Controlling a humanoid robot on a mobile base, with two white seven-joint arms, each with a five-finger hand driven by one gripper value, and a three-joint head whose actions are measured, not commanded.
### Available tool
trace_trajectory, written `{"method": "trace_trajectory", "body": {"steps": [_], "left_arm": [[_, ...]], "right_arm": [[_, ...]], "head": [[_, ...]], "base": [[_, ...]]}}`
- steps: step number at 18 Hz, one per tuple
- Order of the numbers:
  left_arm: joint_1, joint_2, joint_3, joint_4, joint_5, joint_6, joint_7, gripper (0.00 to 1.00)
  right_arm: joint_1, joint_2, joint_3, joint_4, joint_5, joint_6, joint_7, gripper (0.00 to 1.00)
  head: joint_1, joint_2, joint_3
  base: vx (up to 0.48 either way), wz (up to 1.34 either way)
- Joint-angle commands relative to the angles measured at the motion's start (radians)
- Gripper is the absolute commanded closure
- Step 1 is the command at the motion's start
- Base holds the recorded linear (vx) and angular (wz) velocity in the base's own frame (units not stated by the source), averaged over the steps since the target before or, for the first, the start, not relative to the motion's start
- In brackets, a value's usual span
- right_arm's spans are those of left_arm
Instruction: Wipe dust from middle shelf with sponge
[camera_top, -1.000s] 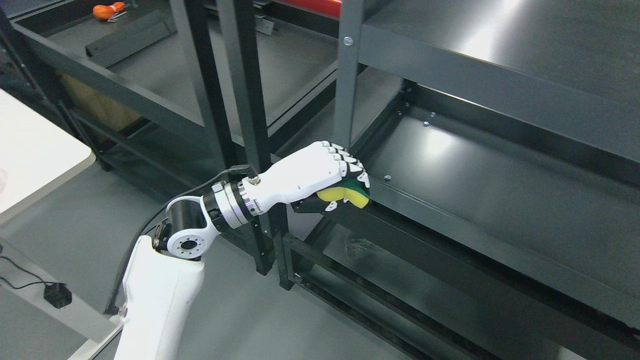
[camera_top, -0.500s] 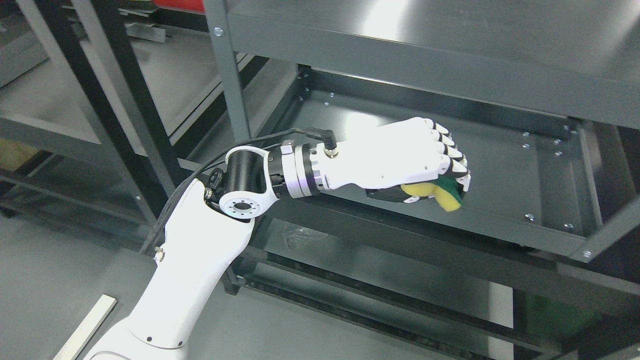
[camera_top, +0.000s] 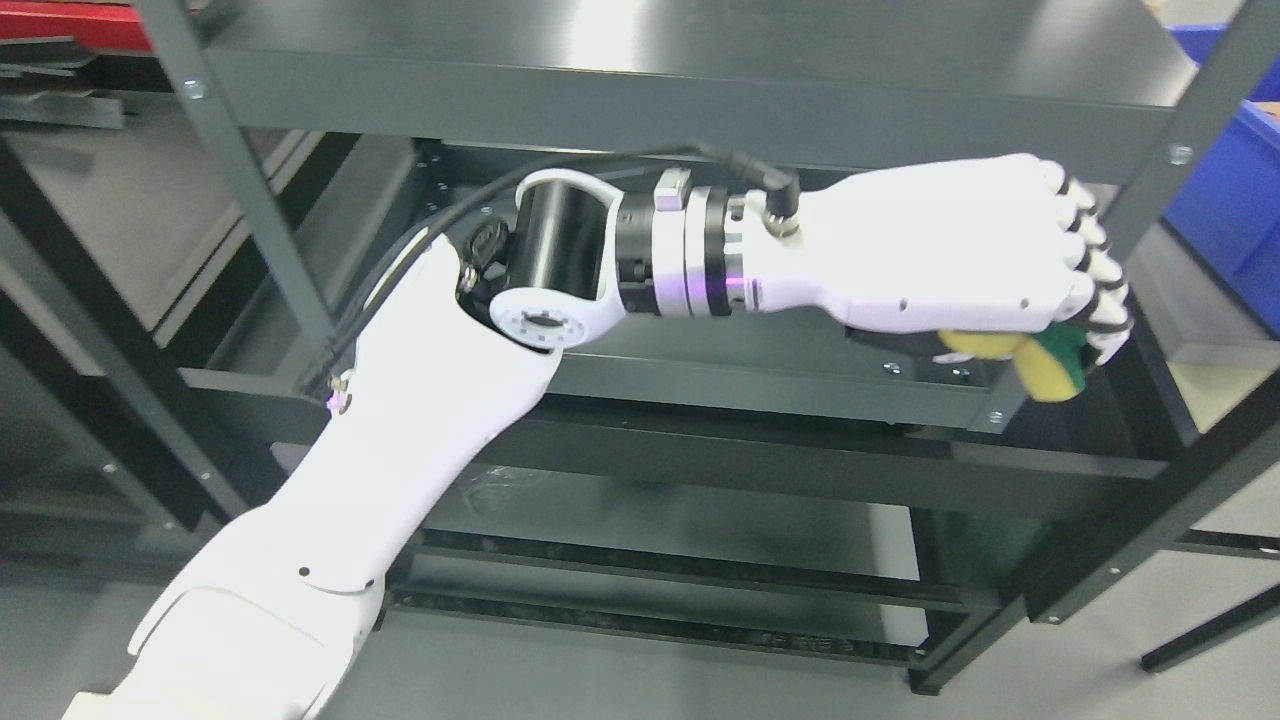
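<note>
- Now we are seeing the left hand (camera_top: 960, 250) reaching to the right end of the middle shelf (camera_top: 760, 385), fingers (camera_top: 1095, 290) curling tightly around the sponge (camera_top: 1040, 362).
- We are seeing the yellow-and-green sponge sticking out below the fist, by the shelf's front right corner; contact with the shelf unclear.
- We are spotting a blue bin (camera_top: 1230, 200) at far right, contents hidden.

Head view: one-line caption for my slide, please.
Left hand grips the yellow-green sponge at the right end of the dark metal rack's middle shelf.
</note>
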Motion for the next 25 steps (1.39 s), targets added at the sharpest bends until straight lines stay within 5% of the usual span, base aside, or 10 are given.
{"method": "trace_trajectory", "body": {"steps": [1,9,18,25], "left_arm": [[-0.110,0.014,0.043,0.033,-0.085,0.001,-0.058,0.99],[-0.041,0.014,0.281,-0.081,0.004,0.001,-0.340,0.99],[0.151,0.591,0.471,-0.101,0.381,0.001,-0.368,0.98],[0.292,0.805,0.680,-0.095,0.548,0.001,-0.368,0.98]], "right_arm": [[0.000,-0.017,0.000,-0.017,0.000,0.000,0.000,0.00],[0.000,-0.017,0.000,-0.017,0.000,0.000,0.000,0.00],[0.000,-0.017,0.000,-0.017,0.000,0.000,0.000,0.00],[0.000,-0.017,0.000,-0.017,0.000,0.000,0.000,0.00]], "head": [[0.0000,0.000,0.000],[0.0000,0.000,0.000],[0.0000,0.000,0.000],[0.0000,0.000,0.000]], "base": [[0.027,-0.34],[0.005,-0.05],[-0.002,-0.02],[0.001,0.00]]}}
